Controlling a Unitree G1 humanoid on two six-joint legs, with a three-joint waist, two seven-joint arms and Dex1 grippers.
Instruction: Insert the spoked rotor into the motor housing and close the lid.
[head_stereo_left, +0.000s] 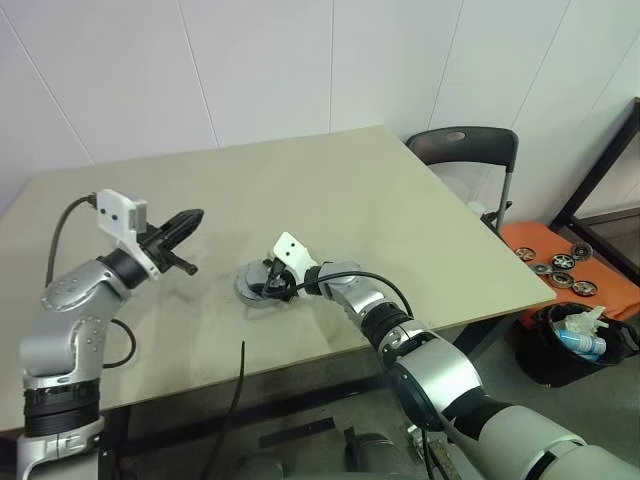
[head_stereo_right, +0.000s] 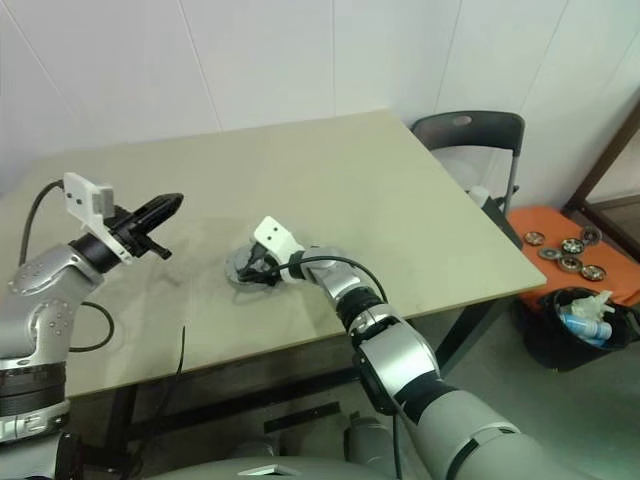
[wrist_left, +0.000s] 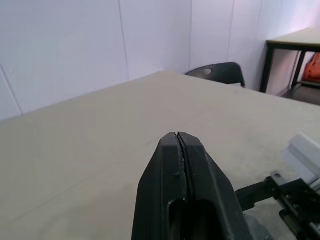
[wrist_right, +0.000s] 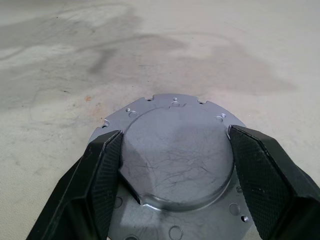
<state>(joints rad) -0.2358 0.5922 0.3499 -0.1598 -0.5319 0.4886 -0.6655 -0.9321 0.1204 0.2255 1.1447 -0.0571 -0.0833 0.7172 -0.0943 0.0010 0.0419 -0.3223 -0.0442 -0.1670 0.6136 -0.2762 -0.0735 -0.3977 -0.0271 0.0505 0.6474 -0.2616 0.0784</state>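
Grey metal first: the motor housing (wrist_right: 175, 165), a short round silver-grey cup with its lid (wrist_right: 177, 150) down over it, sits on the beige tabletop (head_stereo_left: 400, 220) near the front edge, a little left of centre in the head views. From the right wrist camera we see the lid's plain grey outer face, lightly scratched, raised above a flat flange ringed with small holes and notches. Of the rotor we can tell nothing, since the lid covers the inside.

The right gripper (wrist_right: 175, 165) points forward and to the left, slightly downward, its two black textured fingers (wrist_right: 100, 175) set wide, one on each side of the raised lid. We note the pads standing right at the lid's edge (whether they press on it or merely flank it, we cannot tell).

The left gripper (head_stereo_left: 185, 225) hangs above the table, well to the left of the housing and clear of it, pointing roughly level toward the right. Its fingers are pressed together with only a hairline seam between them in its wrist view, and they carry nothing.

Off the table's far right corner stands a dark folding chair (head_stereo_left: 465, 150). Beyond it, an orange surface (head_stereo_left: 590, 275) bears a cluster of small dark-rimmed wheels (head_stereo_left: 560, 265), and a black bin (head_stereo_left: 575, 345) stands on the floor beside it
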